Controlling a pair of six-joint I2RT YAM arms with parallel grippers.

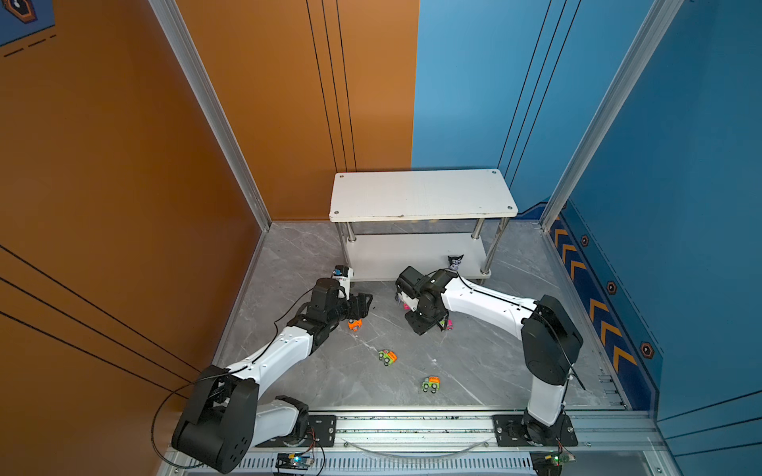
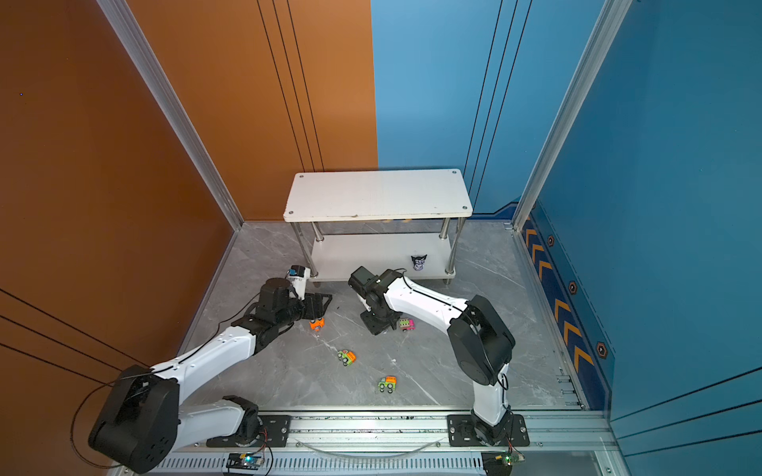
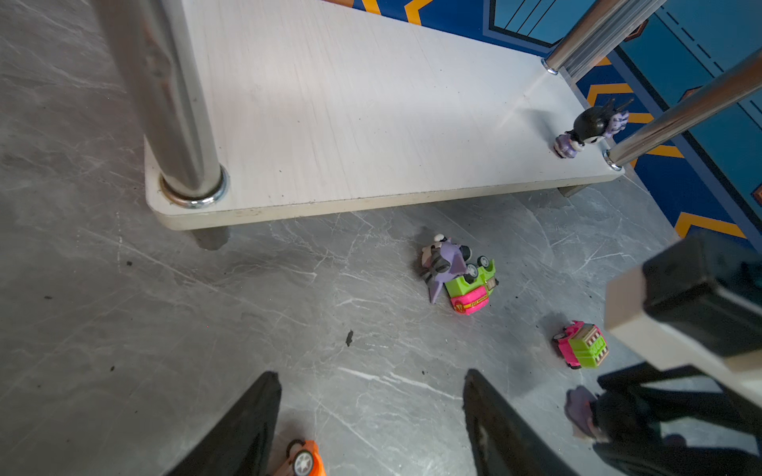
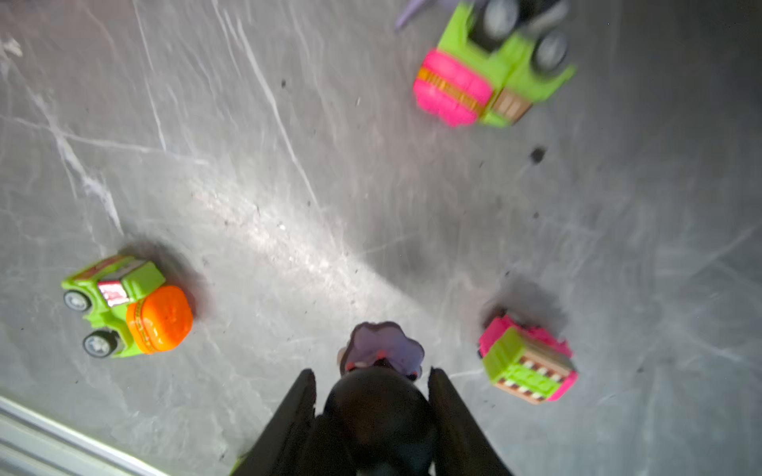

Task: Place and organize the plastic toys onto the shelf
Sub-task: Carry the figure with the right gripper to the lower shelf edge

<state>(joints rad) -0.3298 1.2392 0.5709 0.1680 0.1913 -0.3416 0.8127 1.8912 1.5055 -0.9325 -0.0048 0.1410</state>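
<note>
Right gripper (image 4: 371, 377) clamped on a black-purple figurine (image 4: 381, 406) in front of the shelf (image 1: 420, 193). Left gripper (image 3: 371, 377) jaws apart, empty, over the orange car (image 3: 303, 459). Second figurine (image 1: 455, 262) stands on the shelf's lower tier, by its right front post.

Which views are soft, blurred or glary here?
Right wrist view: blurred throughout, the green-and-pink truck smeared, the figurine too close to focus. Left wrist view: mostly sharp, the near chrome post soft. Both top views: sharp, evenly lit.
</note>
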